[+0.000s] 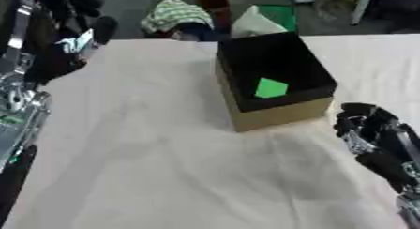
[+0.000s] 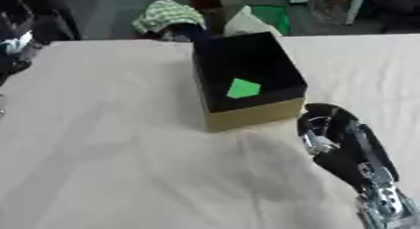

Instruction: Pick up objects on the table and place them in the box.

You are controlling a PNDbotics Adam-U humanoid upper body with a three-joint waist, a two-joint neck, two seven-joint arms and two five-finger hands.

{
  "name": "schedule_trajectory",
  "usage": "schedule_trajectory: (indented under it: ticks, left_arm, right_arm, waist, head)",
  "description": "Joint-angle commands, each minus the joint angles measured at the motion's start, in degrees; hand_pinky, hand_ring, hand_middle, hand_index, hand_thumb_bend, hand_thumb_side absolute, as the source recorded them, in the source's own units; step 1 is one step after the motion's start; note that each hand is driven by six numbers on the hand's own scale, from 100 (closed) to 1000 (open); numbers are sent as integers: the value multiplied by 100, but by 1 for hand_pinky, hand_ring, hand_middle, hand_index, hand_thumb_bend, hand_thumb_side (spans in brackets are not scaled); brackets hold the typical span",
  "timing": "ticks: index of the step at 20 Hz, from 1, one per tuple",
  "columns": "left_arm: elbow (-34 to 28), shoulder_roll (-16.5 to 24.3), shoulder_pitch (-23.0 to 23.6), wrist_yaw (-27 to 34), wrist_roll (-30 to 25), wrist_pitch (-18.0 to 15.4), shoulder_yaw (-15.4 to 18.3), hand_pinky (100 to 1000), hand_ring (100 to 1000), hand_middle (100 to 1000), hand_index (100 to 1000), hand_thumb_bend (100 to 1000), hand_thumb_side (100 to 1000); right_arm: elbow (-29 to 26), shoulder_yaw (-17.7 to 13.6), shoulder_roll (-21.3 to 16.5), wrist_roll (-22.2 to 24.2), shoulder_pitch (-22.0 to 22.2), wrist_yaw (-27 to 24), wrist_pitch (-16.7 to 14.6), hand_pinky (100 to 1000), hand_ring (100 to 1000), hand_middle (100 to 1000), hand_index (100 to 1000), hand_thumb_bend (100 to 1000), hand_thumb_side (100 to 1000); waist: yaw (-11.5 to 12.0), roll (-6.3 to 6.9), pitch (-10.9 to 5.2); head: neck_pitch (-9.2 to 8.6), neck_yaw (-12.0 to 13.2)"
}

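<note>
One box (image 1: 279, 111), brown outside and black inside, stands on the bench (image 1: 164, 167). In it lies one flat green piece (image 1: 271, 88). The right hand (image 2: 328, 129) beside the box has open fingers, holding nothing. The left hand (image 1: 70, 47) fingers: cannot tell.

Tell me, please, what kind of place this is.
Probably a robot test or lab workspace, not a home. A table under a plain cream cloth holds only a cardboard box with a green piece inside. Cluttered floor lies beyond the far edge, and the robot's right hand hovers beside the box.
</note>
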Motion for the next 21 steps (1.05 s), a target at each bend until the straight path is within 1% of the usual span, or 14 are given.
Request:
schedule_trajectory:
  ticks: [1,5,10,13,21]
  left_arm:
    - [-84,-120,220,-44,13,-31,100,635,629,608,739,618,515]
    - [45,-371,572,-134,109,-152,107,625,616,596,725,589,535]
    - [162,-589,768,-263,186,-300,121,623,613,594,721,579,549]
    - [215,-668,812,-283,202,-320,122,621,611,592,719,574,556]
    - [312,-833,874,-311,210,-313,126,618,607,588,711,564,577]
  right_arm:
    - [-135,-49,-35,-29,-46,-14,-6,595,619,623,757,207,352]
    - [-134,-64,-21,-57,-36,-14,0,594,618,622,757,208,352]
    - [-131,-81,-20,-83,-13,-3,-2,594,618,621,756,189,361]
    - [-130,-85,-11,-96,-9,0,-4,594,618,621,756,190,363]
    - [-137,-90,-12,-109,-22,27,-1,594,617,621,756,192,367]
  waist:
    - [35,-12,-65]
    - [48,-21,-71]
    - [69,-26,-67]
    - [78,-33,-53]
    - [97,-44,16]
  head:
    - [134,-10]
    - [331,5]
    - [493,-20]
    - [520,-38]
    - [523,-31]
